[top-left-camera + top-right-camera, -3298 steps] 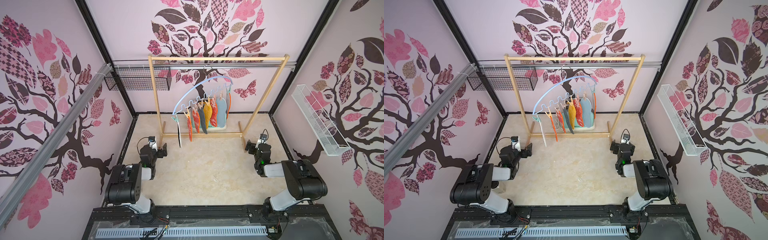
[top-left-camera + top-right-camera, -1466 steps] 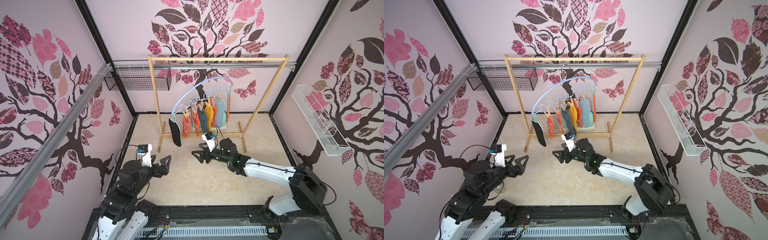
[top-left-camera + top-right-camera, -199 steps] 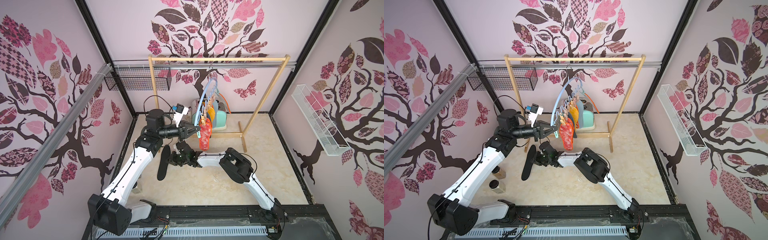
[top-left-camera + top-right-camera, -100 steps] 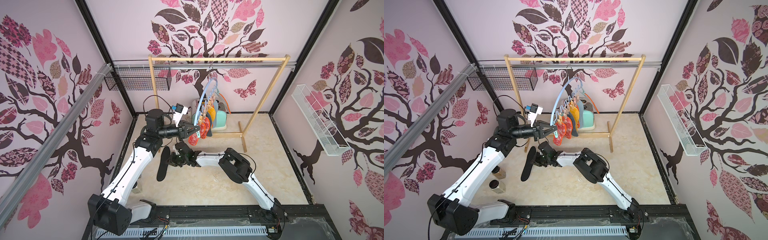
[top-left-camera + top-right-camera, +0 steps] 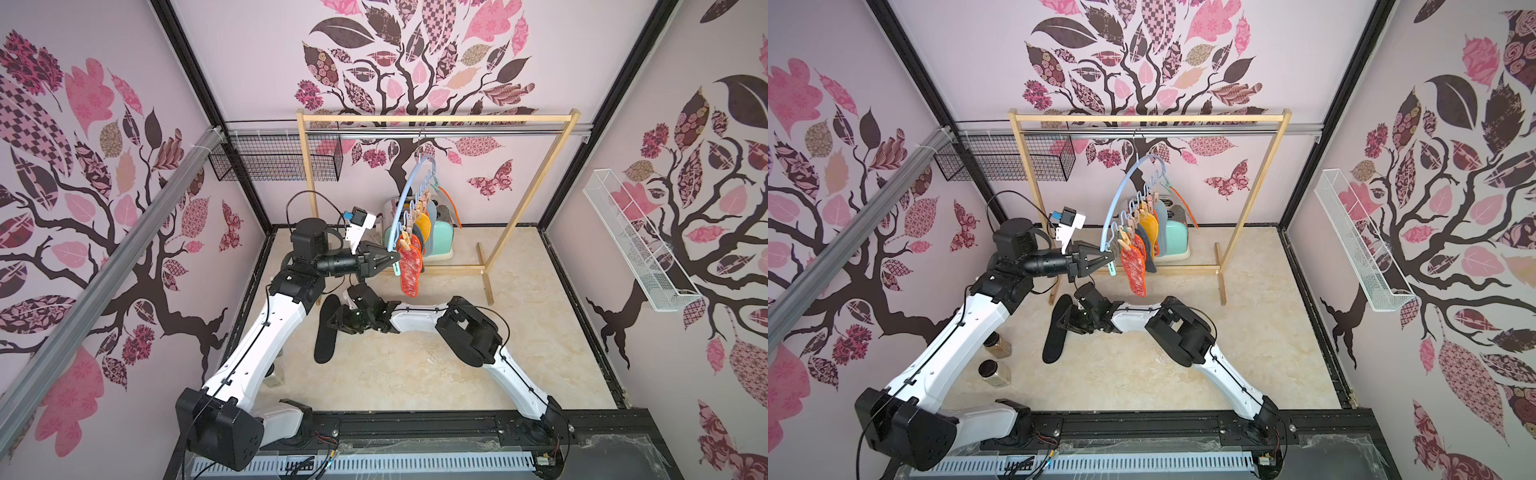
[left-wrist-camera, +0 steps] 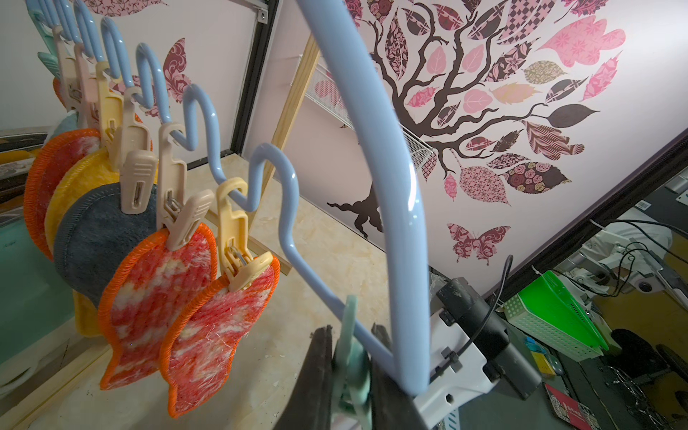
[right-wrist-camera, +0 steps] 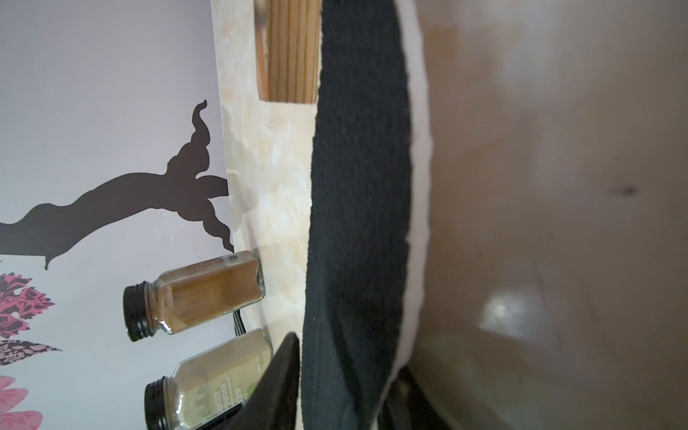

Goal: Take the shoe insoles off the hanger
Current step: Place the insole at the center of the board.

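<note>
The pale blue hanger (image 5: 405, 199) (image 5: 1121, 187) (image 6: 402, 186) hangs turned edge-on from the rack's rail. Several shoe insoles are still pinned to it: two red-white ones (image 5: 409, 270) (image 6: 156, 290), a dark grey one (image 6: 93, 245) and a mustard one (image 6: 70, 178). My left gripper (image 5: 395, 259) (image 5: 1106, 259) (image 6: 352, 329) is shut on the teal clothespin (image 6: 348, 312) at the hanger's near end. A black insole (image 5: 326, 332) (image 5: 1057, 328) (image 7: 357, 186) lies on the floor. My right gripper (image 5: 345, 320) (image 5: 1075, 320) (image 7: 342, 383) is low beside it, jaws parted with the insole's edge between them.
The wooden garment rack (image 5: 432, 118) spans the back, and one of its feet (image 7: 290, 48) lies close to the black insole. Two spice jars (image 5: 996, 345) (image 7: 193, 294) stand by the left wall. A mint box (image 5: 440, 237) sits behind the hanger. Wire baskets (image 5: 274, 162) (image 5: 636, 241) hang on the walls.
My right gripper's jaws have spread apart on the black insole, which now rests on the floor. The pinned red-white insoles swung right. The left gripper keeps its hold.
</note>
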Controlling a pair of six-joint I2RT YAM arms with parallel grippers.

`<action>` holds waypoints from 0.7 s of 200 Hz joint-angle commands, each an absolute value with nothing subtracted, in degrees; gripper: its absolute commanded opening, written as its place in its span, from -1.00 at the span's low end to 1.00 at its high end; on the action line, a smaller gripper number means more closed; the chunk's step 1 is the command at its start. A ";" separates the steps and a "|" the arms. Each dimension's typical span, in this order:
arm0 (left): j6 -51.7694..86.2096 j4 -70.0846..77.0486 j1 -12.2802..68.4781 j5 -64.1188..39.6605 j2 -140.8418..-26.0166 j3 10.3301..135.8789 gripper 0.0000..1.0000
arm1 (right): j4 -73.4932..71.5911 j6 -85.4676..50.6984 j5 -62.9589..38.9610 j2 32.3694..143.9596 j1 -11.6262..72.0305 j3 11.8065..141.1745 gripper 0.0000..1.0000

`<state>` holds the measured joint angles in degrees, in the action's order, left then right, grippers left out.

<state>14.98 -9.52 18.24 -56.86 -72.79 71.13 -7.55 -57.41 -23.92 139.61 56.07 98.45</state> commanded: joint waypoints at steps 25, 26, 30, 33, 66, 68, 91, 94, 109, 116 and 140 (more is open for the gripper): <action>14.68 -8.31 17.93 -57.30 -71.43 70.70 -1.00 | -3.98 -54.19 -20.47 133.65 56.43 91.25 -0.15; 14.63 -8.33 17.93 -57.30 -71.40 70.73 -1.00 | -4.05 -54.12 -20.39 133.58 56.43 91.07 -0.15; 14.67 -8.35 17.93 -57.25 -71.39 70.67 -1.00 | -4.10 -53.91 -20.19 133.07 56.44 90.35 -0.13; 14.68 -8.35 17.93 -57.23 -71.37 70.69 -1.00 | -4.13 -53.76 -20.09 132.73 56.43 89.90 -0.13; 14.76 -8.28 17.82 -57.24 -71.28 70.73 -1.00 | -5.00 -51.51 -20.11 131.18 56.43 87.50 -0.02; 14.77 -8.27 17.77 -57.24 -71.28 70.75 -1.00 | -5.01 -51.37 -20.34 131.28 56.47 87.60 -0.02; 14.77 -8.26 17.75 -57.22 -71.13 70.59 -1.00 | -5.88 -51.85 -21.96 132.31 56.51 88.69 -0.06; 14.81 -8.31 17.73 -57.28 -71.11 70.65 -1.00 | -5.77 -51.96 -22.05 132.47 56.58 89.05 -0.07; 14.77 -8.26 17.73 -57.21 -71.10 70.56 -1.00 | -5.43 -52.18 -22.69 133.66 56.51 90.64 -0.12; 14.75 -8.27 17.75 -57.28 -71.10 70.58 -1.00 | -5.83 -52.61 -23.03 134.17 56.59 91.14 -0.13; 14.77 -8.26 17.75 -57.25 -70.99 70.57 -1.00 | -6.49 -53.65 -24.46 135.92 56.88 93.17 -0.24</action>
<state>14.98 -9.52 17.98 -56.86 -72.55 71.09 -7.09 -53.15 -22.87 132.79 56.14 89.73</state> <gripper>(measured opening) 0.153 0.400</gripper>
